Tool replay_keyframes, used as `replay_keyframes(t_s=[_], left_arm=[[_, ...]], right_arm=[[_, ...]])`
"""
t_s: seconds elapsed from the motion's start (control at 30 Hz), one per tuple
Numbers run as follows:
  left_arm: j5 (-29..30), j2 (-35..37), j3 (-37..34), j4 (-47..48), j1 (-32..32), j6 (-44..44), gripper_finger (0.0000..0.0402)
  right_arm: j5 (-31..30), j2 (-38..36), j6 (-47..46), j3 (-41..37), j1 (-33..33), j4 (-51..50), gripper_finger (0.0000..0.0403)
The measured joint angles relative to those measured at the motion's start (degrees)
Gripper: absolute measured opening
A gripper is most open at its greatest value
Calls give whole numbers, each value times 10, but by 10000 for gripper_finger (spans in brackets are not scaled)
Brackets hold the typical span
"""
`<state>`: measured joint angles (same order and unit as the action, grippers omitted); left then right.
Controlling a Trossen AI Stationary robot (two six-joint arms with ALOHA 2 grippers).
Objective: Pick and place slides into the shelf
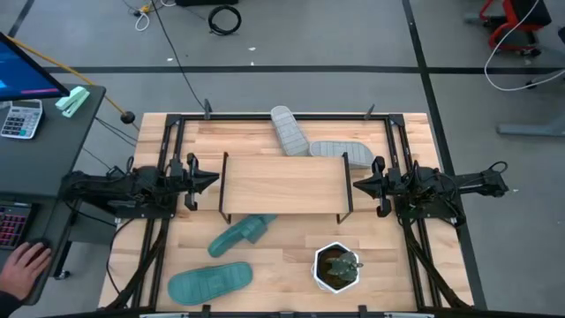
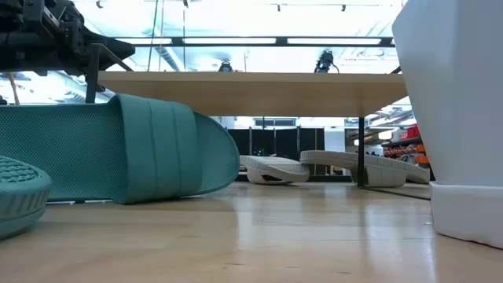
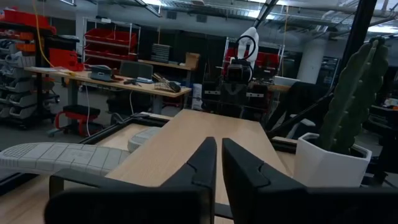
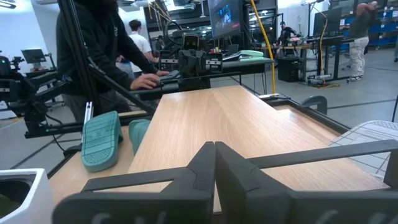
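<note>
Both arms wait at the ends of the low rack with a light wooden board top and thin black wire legs, which stands mid-worktop. The left gripper hangs just off one short end, the right gripper just off the other; each has its jaws pressed together and holds nothing.

None of the four rubbery slide sandals is shelved yet. One teal-green slide lies tilted just beside the rack's near edge, partly under it, and the other teal-green slide lies nearer the worktop's front. The two light grey slides lie touching behind the rack.

The step in hand looks like the first pick. The left arm seems best placed for the nearer teal slide: spread the jaws first, descend over the wide strap, pinch it there rather than the floppy sole, lift clear of the board, and steer away from the white pot with the small cactus.
</note>
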<state>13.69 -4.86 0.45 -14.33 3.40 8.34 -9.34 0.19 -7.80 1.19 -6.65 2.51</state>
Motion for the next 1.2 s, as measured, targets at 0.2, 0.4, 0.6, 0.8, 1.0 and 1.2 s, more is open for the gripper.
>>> replay_keyframes(t_s=[0.2,0.4,0.6,0.8,1.0,1.2], left_arm=[[0,0,0,0,0,0,40],[0,0,0,0,0,0,36],[0,0,0,0,0,0,28],[0,0,0,0,0,0,35],[0,0,0,0,0,0,40],[0,0,0,0,0,0,31]], right_arm=[[0,0,0,0,0,0,18],[0,0,0,0,0,0,18],[0,0,0,0,0,0,18],[0,0,0,0,0,0,18],[0,0,0,0,0,0,18],[0,0,0,0,0,0,18]])
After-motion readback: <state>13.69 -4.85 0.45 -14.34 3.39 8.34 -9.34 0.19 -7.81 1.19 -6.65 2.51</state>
